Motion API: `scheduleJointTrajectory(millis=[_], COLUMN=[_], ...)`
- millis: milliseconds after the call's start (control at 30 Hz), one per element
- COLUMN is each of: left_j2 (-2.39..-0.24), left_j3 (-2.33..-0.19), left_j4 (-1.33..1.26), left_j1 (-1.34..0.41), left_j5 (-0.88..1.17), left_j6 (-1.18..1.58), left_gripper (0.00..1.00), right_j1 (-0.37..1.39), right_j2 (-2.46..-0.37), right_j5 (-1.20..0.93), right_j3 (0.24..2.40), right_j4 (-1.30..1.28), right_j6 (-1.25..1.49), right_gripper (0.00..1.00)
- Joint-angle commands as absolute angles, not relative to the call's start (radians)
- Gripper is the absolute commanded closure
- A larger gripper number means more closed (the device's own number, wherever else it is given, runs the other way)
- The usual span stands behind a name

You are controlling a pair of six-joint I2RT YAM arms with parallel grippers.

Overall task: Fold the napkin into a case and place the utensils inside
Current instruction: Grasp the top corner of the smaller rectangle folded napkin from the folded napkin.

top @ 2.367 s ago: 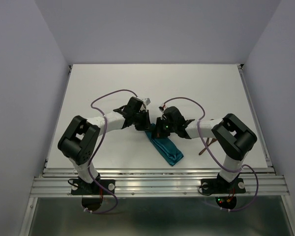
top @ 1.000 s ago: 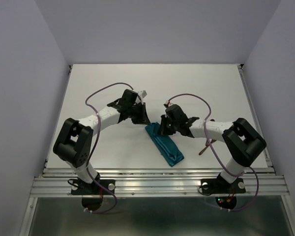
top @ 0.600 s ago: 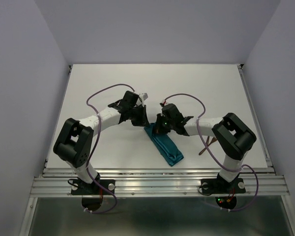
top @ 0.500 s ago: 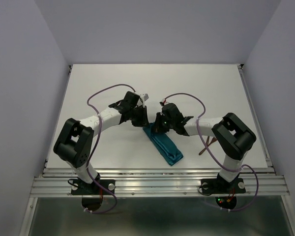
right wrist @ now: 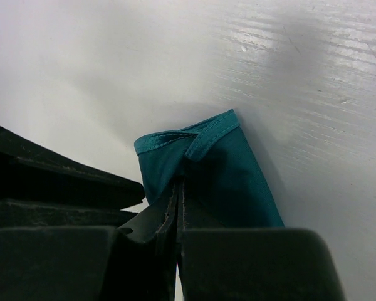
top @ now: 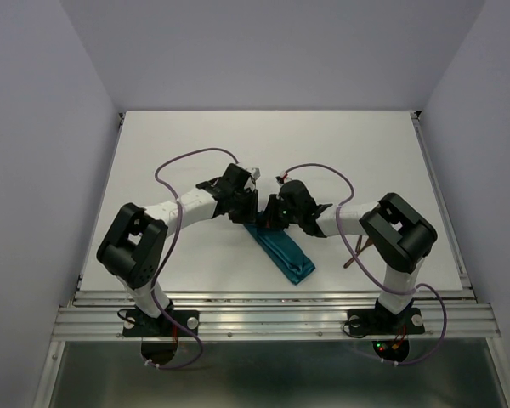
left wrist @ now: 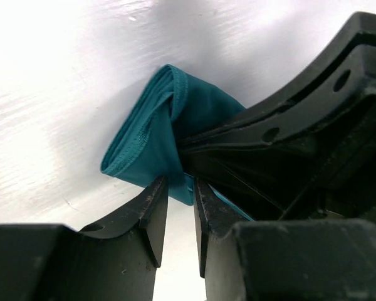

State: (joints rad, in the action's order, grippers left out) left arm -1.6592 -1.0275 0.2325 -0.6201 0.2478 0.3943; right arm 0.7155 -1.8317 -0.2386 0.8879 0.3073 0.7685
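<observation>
Left gripper point(left wrist: 178, 186) narrowly parted at napkin point(left wrist: 153, 135) corner.

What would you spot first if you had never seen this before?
The teal napkin, folded into a narrow strip, lies slanted near the front middle of the white table. Two grippers meet at its far end: the right gripper has its jaws shut on the cloth, and the left gripper has its jaws slightly apart. Thin reddish-brown utensils peek out further right.
</observation>
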Motion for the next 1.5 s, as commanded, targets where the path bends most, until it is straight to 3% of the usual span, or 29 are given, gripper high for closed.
scheduleJointTrajectory(millis=[0, 600, 800, 1467], left_j2=[-1.675, -1.736, -1.749, -1.671], left_j3=[-1.06, -1.072, -1.085, -1.094], left_j4=[0.247, 0.225, 0.232, 0.183], left_j1=[-0.63, -0.649, -0.65, -0.638], left_j5=[0.19, 0.184, 0.17, 0.368], left_j6=[0.387, 0.387, 0.385, 0.403], left_gripper=[0.66, 0.69, 1.0, 1.0], right_j1=[0.724, 0.724, 0.724, 0.724], right_j2=[-1.848, -1.842, -1.842, -1.825], right_j5=[-0.259, -0.279, -0.288, -0.281], right_j3=[0.881, 0.881, 0.881, 0.864], right_j4=[0.393, 0.4, 0.403, 0.44], right_j6=[0.796, 0.795, 0.795, 0.798], right_gripper=[0.99, 0.99, 0.99, 0.99])
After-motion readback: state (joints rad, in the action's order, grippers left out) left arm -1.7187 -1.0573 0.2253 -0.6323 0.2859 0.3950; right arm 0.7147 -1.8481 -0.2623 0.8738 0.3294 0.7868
